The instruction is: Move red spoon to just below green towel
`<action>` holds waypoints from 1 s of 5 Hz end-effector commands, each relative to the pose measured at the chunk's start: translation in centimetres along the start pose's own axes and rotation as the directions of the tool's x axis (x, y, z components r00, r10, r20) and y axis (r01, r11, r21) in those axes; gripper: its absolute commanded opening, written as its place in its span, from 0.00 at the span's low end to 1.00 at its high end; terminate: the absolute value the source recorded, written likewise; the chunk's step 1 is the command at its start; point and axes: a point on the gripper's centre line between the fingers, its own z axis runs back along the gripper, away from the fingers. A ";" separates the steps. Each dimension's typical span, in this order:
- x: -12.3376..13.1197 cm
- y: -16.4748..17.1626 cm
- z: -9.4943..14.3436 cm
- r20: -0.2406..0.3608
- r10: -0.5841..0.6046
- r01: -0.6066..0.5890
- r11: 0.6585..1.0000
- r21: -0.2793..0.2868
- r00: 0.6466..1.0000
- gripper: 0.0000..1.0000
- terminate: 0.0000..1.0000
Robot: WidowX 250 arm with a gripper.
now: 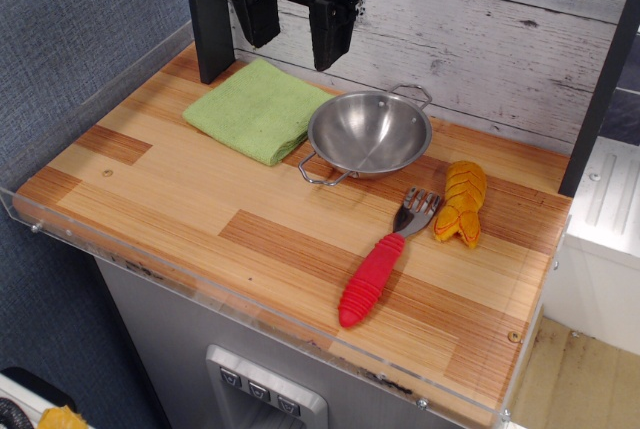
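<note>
Gripper hangs released, empty, far back over green towel; red spoon lies near-right by yellow toy, w/ handle free to grab.

Glossy steel bowl, soft cloth green towel, wood-grain table

gripper top beyond upper edge
</note>
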 end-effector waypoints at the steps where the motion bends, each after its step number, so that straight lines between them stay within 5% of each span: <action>1: 0.0 0.0 0.0 0.000 0.000 0.000 1.000 0.000 1.000 1.00 0.00; 5: -4.8 -8.3 -4.6 0.042 -0.125 0.126 0.992 -0.024 0.991 1.00 0.00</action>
